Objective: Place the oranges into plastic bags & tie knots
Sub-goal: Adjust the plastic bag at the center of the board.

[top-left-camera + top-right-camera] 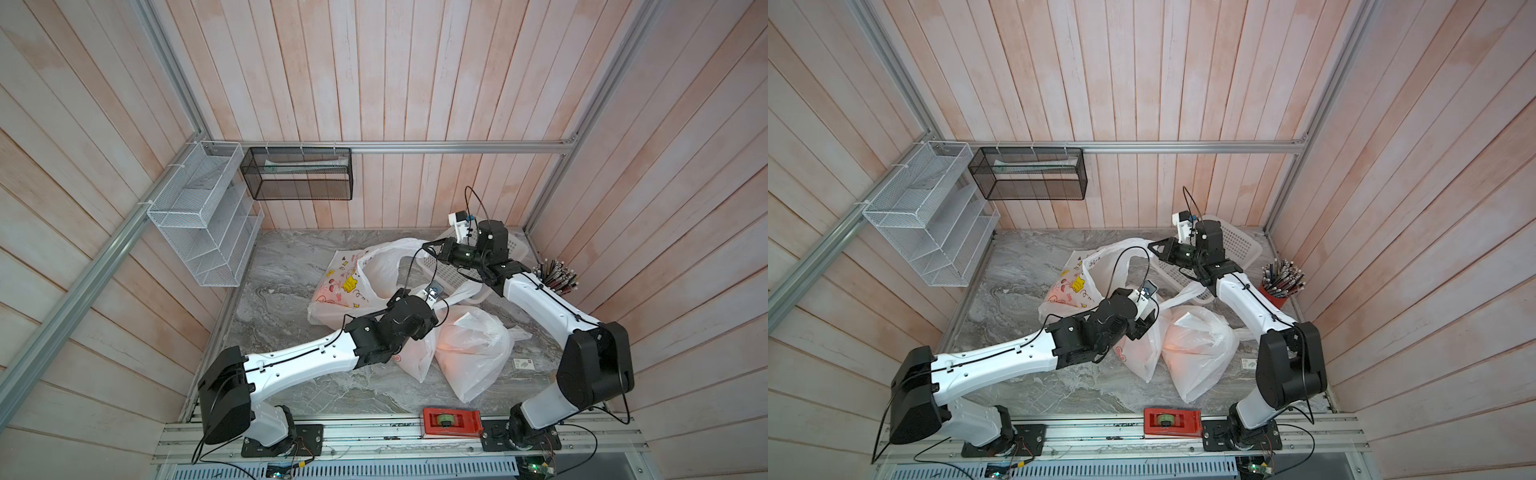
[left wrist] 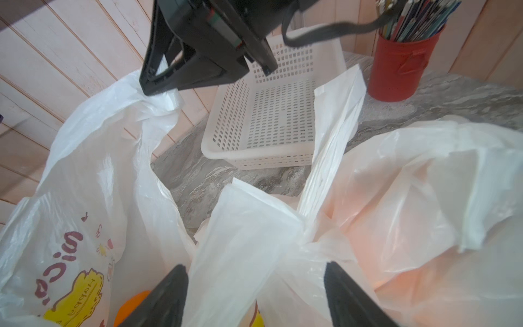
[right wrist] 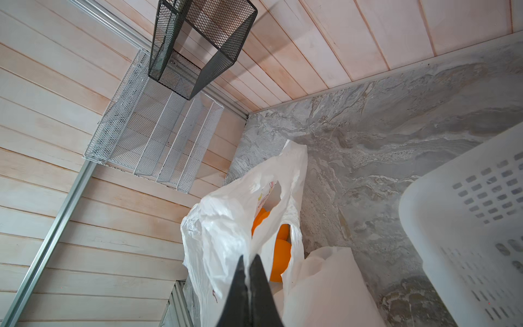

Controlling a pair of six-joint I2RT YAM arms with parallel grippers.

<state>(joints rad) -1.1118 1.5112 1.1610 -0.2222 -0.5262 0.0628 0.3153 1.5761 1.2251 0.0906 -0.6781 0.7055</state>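
- The printed bag (image 1: 345,286) is set furthest left on the table, slumped, its mouth turned up and toward the right arm; oranges (image 3: 280,254) are seen inside it through the handle opening
- The left gripper (image 2: 254,267) is held just right of that bag and over the middle bag (image 1: 415,361), its jaws spread wide with nothing clamped — a flat white strap (image 2: 240,226) merely runs up between them
- Just ahead of those jaws a twisted bunch (image 2: 307,239) is seen where two straps meet (a knot, by the look of it), so the middle bag is judged tied
- The plain bag (image 1: 473,353) is laid next to the right, orange showing through its skin; whether it is knotted cannot be told
- The right gripper (image 3: 249,257) is clenched on one handle (image 2: 133,93) of the printed bag and holds it raised beside the basket (image 2: 271,119)
- That handle's long axis is drawn from the bag's mouth up and rightward to the pinch, so the bag is stretched across the table, not toward the arm bases
- The coming move is judged to turn on the printed bag's other handle — it should lie to the left of and beyond the open gripper, which makes the left arm the nearer one; the loop itself cannot be picked out clearly
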